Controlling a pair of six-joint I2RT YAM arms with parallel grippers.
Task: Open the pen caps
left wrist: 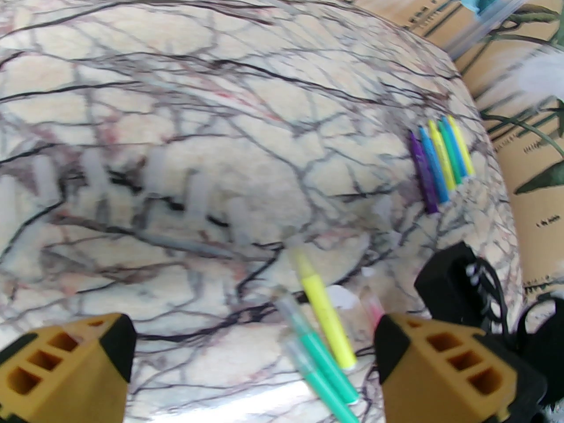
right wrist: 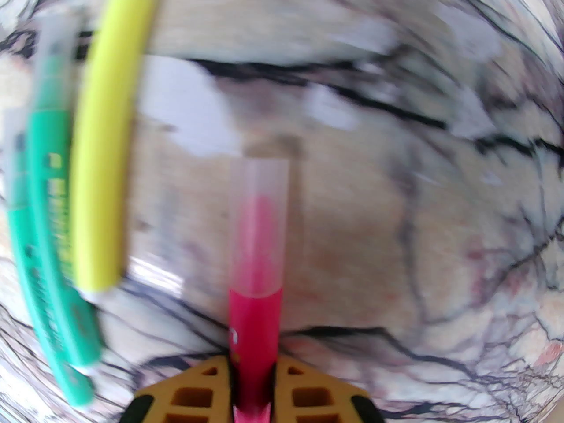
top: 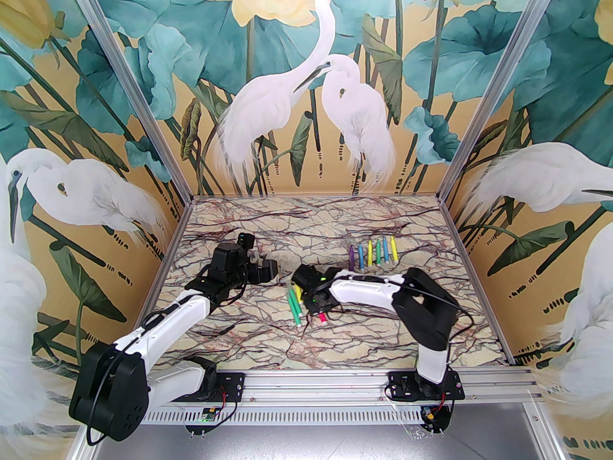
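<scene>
Tightly, the right gripper (right wrist: pixel 253 381) pinches a pink pen (right wrist: pixel 255 320) with its pale cap (right wrist: pixel 260 192) on; the left gripper (left wrist: pixel 253 342) hangs wide open, empty.

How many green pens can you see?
3. The first green pen and second green pen lie side by side in the middle, next to a yellow pen. The third green pen lies in the far row. The right arm may hide more.
</scene>
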